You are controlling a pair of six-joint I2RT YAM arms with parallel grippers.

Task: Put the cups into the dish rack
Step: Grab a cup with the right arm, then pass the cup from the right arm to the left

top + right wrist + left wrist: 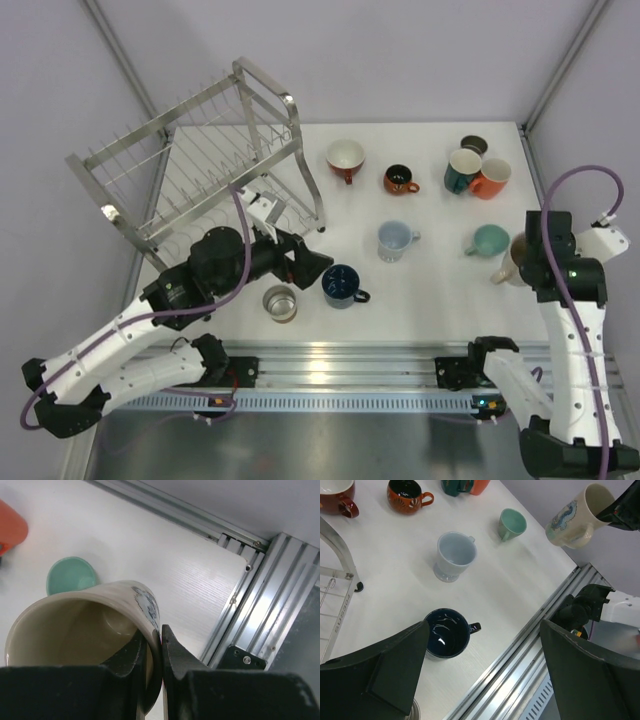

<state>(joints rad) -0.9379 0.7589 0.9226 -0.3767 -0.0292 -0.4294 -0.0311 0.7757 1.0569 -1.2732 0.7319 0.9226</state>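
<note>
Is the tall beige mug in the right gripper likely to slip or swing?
Possibly. The right gripper pinches only the thin wall of the tall beige ceramic mug, so the smooth glaze may slip. It is tilted, its body off to one side, so it could pivot.

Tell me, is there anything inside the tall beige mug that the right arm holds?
Only bare beige ceramic shows inside the mug, plus one of the fingers hooked over its rim. Its bottom is partly hidden behind that finger.
</note>
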